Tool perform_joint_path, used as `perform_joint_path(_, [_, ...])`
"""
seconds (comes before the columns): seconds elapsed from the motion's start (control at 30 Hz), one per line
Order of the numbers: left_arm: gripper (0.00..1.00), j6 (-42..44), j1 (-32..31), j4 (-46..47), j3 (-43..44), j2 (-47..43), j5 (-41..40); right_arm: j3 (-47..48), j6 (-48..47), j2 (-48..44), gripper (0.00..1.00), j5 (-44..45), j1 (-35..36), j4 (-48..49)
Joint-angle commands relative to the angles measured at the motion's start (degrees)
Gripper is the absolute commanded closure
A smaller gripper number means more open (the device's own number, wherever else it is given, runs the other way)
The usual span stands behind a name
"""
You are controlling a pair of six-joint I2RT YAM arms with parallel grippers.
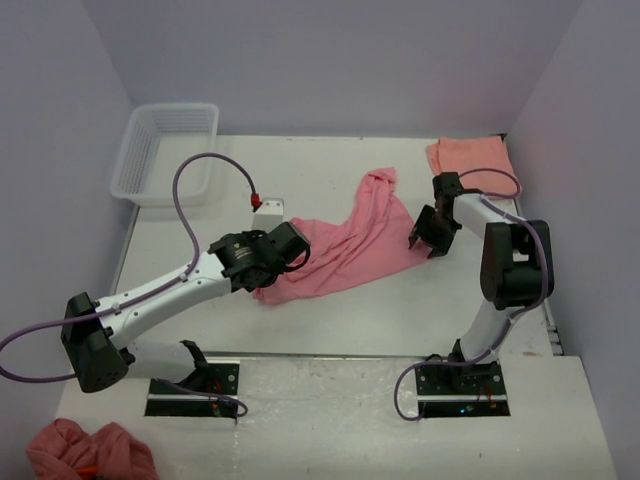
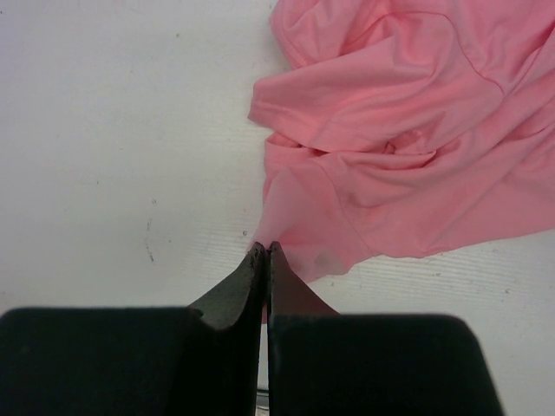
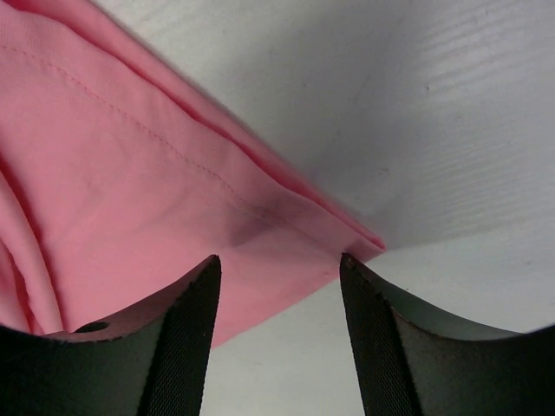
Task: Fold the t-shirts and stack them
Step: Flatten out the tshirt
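The rose-pink t-shirt lies crumpled in a diagonal band across the middle of the table. My left gripper is at its near left end, shut on a pinch of the shirt's edge between its fingertips. My right gripper is open at the shirt's right end. Its fingers stand on either side of a hemmed corner of the shirt, just above it. The salmon-orange t-shirt lies folded at the back right corner.
A white mesh basket stands at the back left. The small red and white object at the left gripper is part of the arm. Another bunch of pink cloth lies off the table at the bottom left. Side walls are close.
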Motion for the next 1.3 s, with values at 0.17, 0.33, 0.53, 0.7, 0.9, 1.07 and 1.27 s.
perform_joint_path(0.17, [1.0,1.85,0.04,1.25,1.43,-2.36,-0.03,-4.46,6.48,-8.29,0.37,4.55,-0.43,0.89])
perform_joint_path(0.33, [1.0,2.46,0.04,1.43,1.16,-2.98,0.32,-4.82,8.86,-6.37,0.36,3.94,-0.52,-0.25])
perform_joint_path(0.53, [1.0,3.25,0.04,2.13,1.08,-4.04,1.55,0.36,11.85,-2.58,0.36,4.72,-0.61,-4.2])
perform_joint_path(0.7, [1.0,4.57,0.04,2.57,1.87,-4.91,2.87,7.21,11.94,2.6,0.36,4.55,-0.61,-9.48])
perform_joint_path(0.9, [1.0,6.59,0.04,2.31,4.85,-5.62,3.57,11.0,13.86,5.15,0.4,6.83,-0.61,-16.07])
perform_joint_path(1.07, [1.0,7.91,0.04,3.45,6.18,-5.09,4.98,10.13,16.15,4.9,0.41,8.94,-0.61,-20.47])
perform_joint_path(1.27, [1.0,9.06,0.04,5.65,5.74,-5.26,8.58,9.94,16.51,4.8,0.42,9.03,-0.78,-21.08])
